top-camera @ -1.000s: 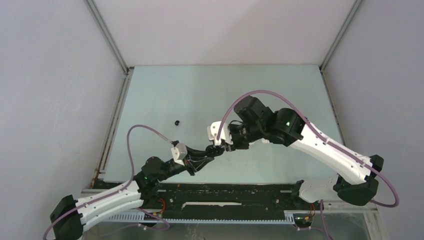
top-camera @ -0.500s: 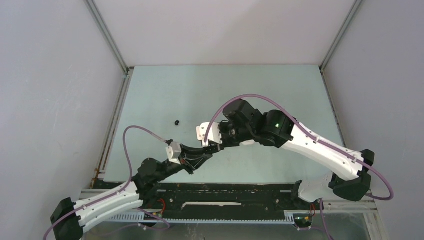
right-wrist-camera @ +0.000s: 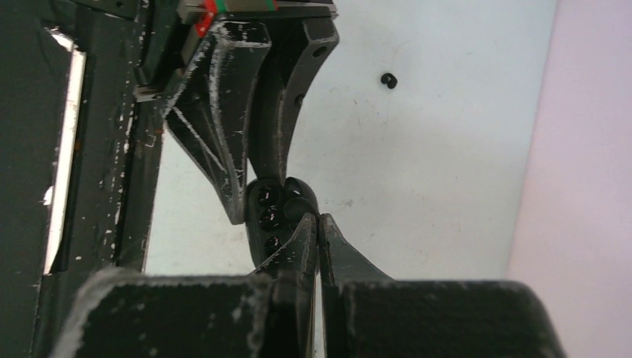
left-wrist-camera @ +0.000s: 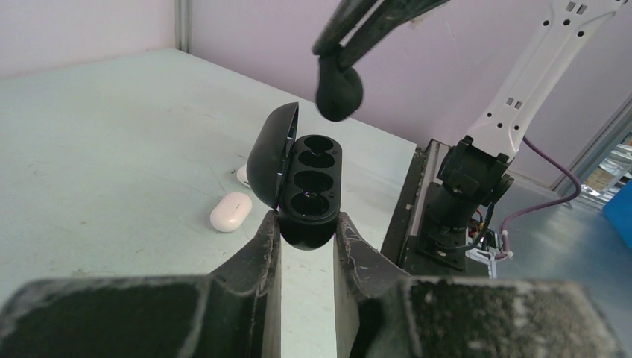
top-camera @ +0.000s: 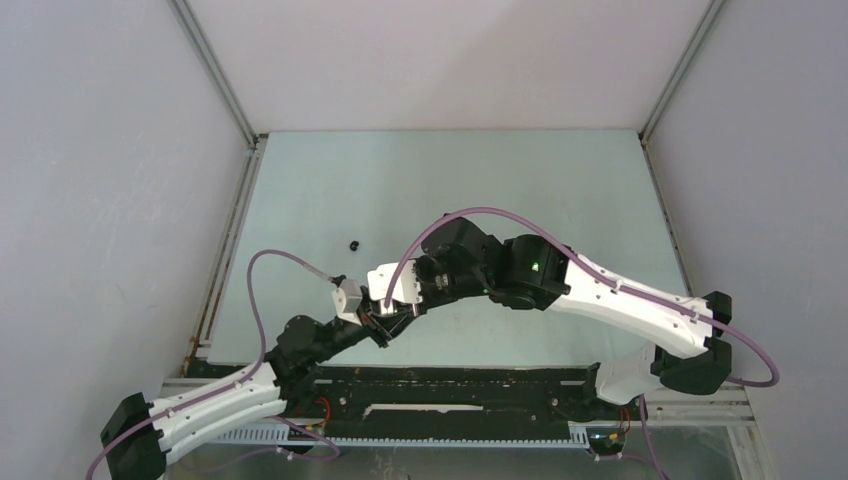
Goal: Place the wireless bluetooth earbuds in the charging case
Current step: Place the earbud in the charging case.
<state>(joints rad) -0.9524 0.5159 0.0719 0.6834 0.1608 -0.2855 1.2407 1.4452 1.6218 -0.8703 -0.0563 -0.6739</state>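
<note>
Lying near the open black case [left-wrist-camera: 307, 186]: white oval object [left-wrist-camera: 229, 212]; loose earbud [top-camera: 353, 244] farther.

earbud [left-wrist-camera: 340, 93] above charging case [left-wrist-camera: 307, 190] | case between left fingers [left-wrist-camera: 262, 252] | second earbud [top-camera: 353, 244] on table [top-camera: 500, 180], well apart

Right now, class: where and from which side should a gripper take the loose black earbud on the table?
Probably pinch the loose black earbud across its rounded body, coming straight down from above: it lies low and alone on the table, so nothing blocks that approach. Its pose is too small to tell.
</note>
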